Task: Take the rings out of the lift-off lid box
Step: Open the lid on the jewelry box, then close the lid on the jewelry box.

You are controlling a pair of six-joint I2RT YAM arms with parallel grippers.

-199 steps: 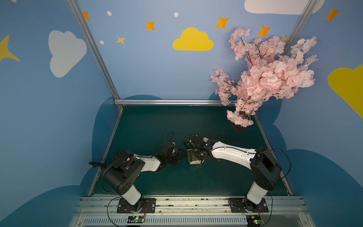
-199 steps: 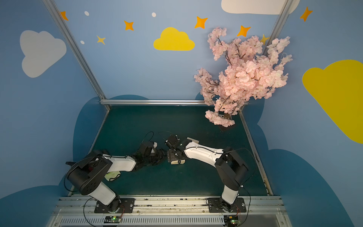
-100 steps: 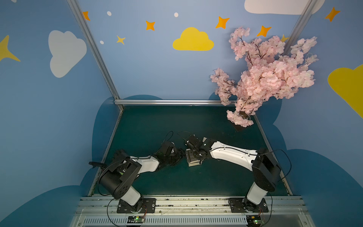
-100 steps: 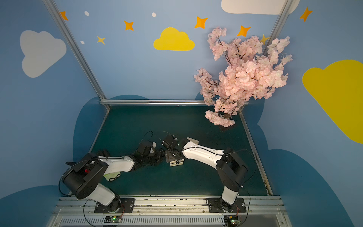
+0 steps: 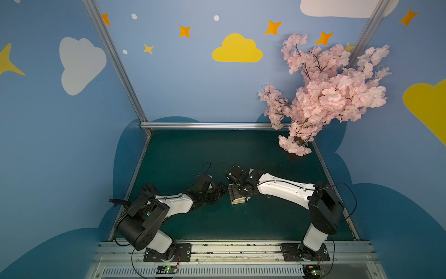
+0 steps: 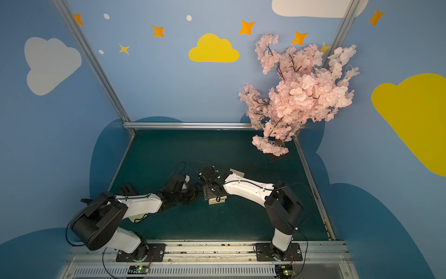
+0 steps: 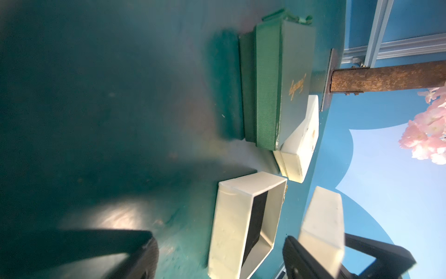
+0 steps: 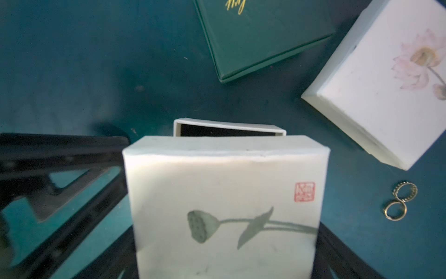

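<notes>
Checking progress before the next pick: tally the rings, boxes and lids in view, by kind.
Rings: 2, both outside the boxes
Closed boxes: 2 (green box, white flower box)
Open box base: 1
Lift-off lid: 1
Total: 6

Lid (image 8: 224, 205) I'm holding: matt paper-wrapped card, slightly rough. Rings (image 8: 399, 203): shiny metal, one beaded. Green box (image 7: 277, 79): matt card, ribbed band, probably cloth. Table (image 8: 72, 72): smooth, dull sheen.
</notes>
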